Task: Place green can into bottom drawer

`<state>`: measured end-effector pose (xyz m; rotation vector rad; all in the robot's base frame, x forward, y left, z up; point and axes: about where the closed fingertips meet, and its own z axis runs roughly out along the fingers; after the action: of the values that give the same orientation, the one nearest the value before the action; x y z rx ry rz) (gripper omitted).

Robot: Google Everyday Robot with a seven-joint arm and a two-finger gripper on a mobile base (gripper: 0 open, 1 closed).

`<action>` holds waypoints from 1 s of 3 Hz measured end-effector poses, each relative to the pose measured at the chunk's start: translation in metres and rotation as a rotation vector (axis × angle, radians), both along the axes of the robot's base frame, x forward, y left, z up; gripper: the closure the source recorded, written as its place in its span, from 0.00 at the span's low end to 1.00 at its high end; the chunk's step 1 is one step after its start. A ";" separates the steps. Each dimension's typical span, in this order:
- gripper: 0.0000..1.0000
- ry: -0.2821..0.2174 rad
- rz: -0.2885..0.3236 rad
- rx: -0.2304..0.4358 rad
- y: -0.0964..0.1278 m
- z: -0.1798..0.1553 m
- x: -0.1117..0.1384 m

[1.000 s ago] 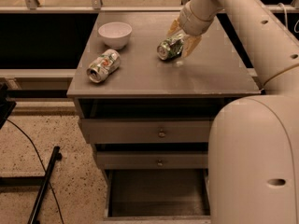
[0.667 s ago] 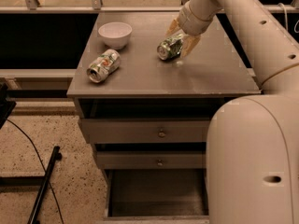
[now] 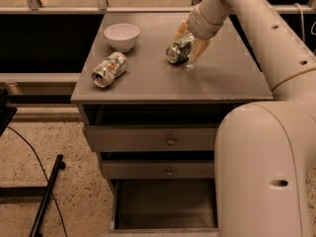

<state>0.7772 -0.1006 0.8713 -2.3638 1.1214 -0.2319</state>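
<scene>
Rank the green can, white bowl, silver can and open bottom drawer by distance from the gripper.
1. Green can, at the gripper, tabletop back right.
2. White bowl, back left.
3. Silver can, front left.
4. Bottom drawer, low, under the tabletop.

Gripper (image 3: 188, 45), over the tabletop's (image 3: 148, 80) far right part, part open around the green can (image 3: 177, 52), whose rear end it hides. Well below the gripper, the bottom drawer (image 3: 163, 201): front cut by the lower edge, right side hidden behind the robot's base (image 3: 261, 172).
</scene>
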 end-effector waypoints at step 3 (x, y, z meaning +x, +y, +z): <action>0.40 0.024 0.011 0.043 0.006 -0.019 0.007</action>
<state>0.7838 -0.0941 0.8523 -2.3397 1.1137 -0.1739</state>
